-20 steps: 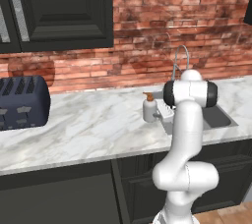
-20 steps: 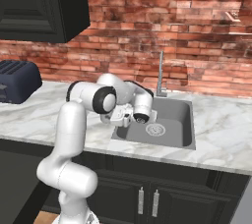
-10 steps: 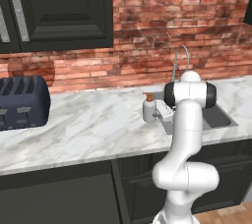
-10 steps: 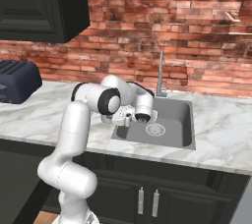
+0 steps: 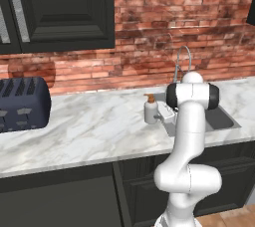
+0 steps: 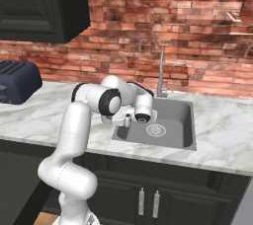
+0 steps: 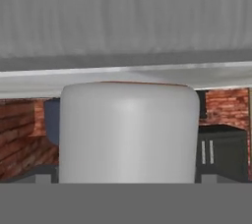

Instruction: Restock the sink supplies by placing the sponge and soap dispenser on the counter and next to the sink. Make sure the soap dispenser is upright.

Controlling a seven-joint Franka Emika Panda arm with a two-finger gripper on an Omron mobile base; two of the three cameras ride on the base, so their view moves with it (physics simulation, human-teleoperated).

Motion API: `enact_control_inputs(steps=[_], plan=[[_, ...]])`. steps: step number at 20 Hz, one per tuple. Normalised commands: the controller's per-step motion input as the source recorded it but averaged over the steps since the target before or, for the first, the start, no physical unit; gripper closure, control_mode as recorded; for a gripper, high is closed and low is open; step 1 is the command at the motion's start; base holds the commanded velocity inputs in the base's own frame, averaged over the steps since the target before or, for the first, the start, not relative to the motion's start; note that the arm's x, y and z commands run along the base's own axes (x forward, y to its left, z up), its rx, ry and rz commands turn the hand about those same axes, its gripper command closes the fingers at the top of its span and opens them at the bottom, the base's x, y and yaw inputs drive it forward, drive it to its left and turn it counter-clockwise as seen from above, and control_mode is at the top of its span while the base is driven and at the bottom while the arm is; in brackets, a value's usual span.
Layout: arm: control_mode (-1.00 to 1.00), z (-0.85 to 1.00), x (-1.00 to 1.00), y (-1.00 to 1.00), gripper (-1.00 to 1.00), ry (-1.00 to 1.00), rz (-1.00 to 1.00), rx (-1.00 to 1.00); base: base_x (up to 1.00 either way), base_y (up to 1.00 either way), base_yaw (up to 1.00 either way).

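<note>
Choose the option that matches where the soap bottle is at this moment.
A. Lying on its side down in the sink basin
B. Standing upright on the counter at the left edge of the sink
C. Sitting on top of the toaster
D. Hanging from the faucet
B. The left base view shows the soap bottle standing upright on the counter at the left edge of the sink, with the gripper right beside it.

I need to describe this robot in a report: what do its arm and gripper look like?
The arm is glossy white, built of rounded tubular links with dark bands at the joints, rising from a bulbous white base. The gripper is a small pale block. No cables are visible.
</note>
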Motion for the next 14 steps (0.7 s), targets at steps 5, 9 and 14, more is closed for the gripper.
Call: enact_control_inputs(steps=[5,9,14], plan=[[-1.0,-0.11,-0.16,0.19,-1.0,-0.02,0.0,-0.06,0.0,0.0,0.0],[-1.0,0.0,-0.24,0.0,-1.0,-0.02,0.0,0.0,0.0,0.0,0.0],[-1.0,0.0,-0.26,0.0,-1.0,0.0,0.0,0.0,0.0,0.0,0.0]])
